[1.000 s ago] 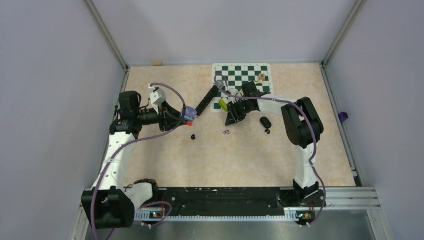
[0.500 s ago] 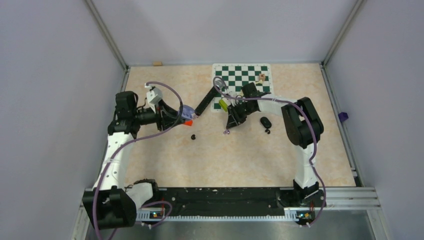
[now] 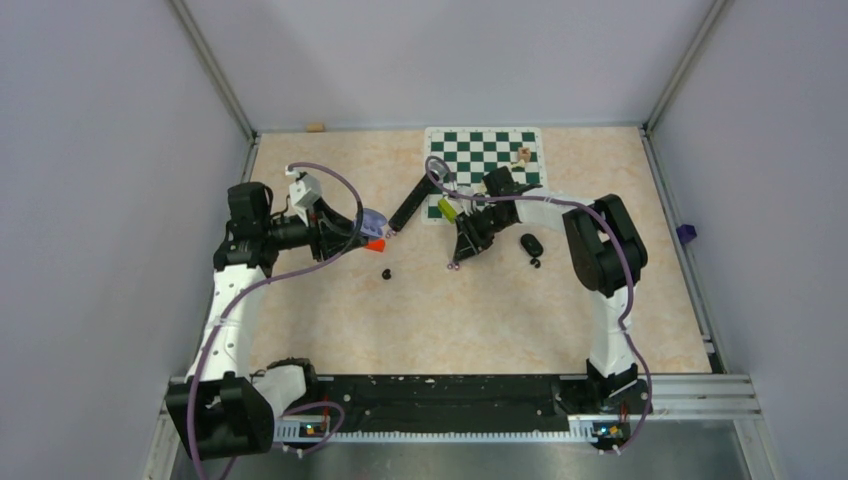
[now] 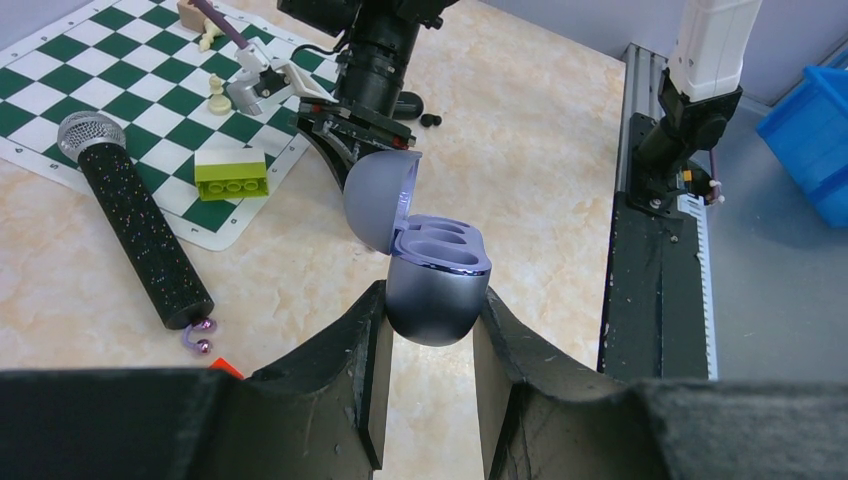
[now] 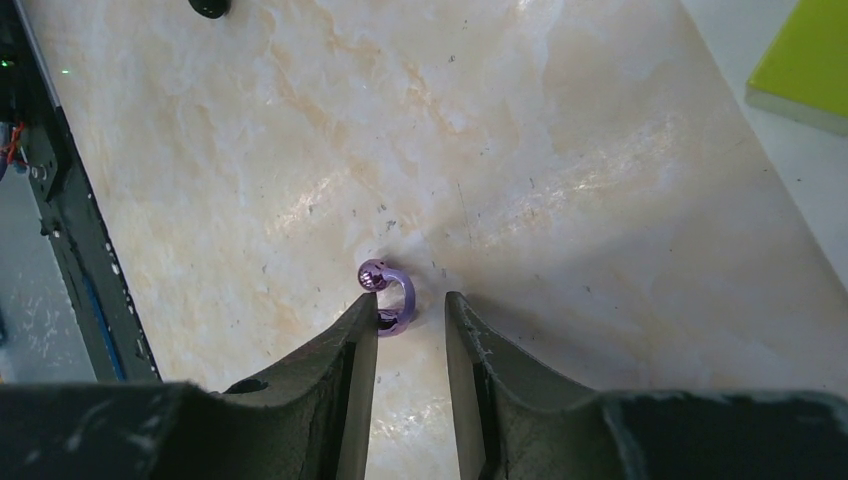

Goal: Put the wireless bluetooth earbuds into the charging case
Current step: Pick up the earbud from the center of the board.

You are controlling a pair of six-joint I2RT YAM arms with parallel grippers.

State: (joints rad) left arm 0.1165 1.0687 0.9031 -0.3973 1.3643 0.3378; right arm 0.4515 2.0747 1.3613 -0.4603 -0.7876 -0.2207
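My left gripper (image 4: 430,325) is shut on the purple-grey charging case (image 4: 437,290) and holds it above the table with its lid open; it also shows in the top view (image 3: 374,220). My right gripper (image 5: 410,315) is open and points down at a small pale purple earbud (image 5: 388,298), which lies at the tip of its left finger (image 5: 355,345). The top view shows this earbud too (image 3: 452,266). One black earbud (image 3: 386,273) lies between the arms, another (image 3: 535,263) to the right. A second purple piece (image 4: 197,335) lies by the microphone's near end.
A black microphone (image 3: 412,203) lies slanted beside the chessboard (image 3: 490,150), which carries a green brick (image 3: 446,209) and chess pieces (image 3: 523,154). A red block (image 3: 376,243) sits under the left gripper. A black oval object (image 3: 531,244) lies right of the right gripper.
My right gripper has moved toward the near edge to the purple earbud. My left gripper has drawn back slightly to the left with the case.
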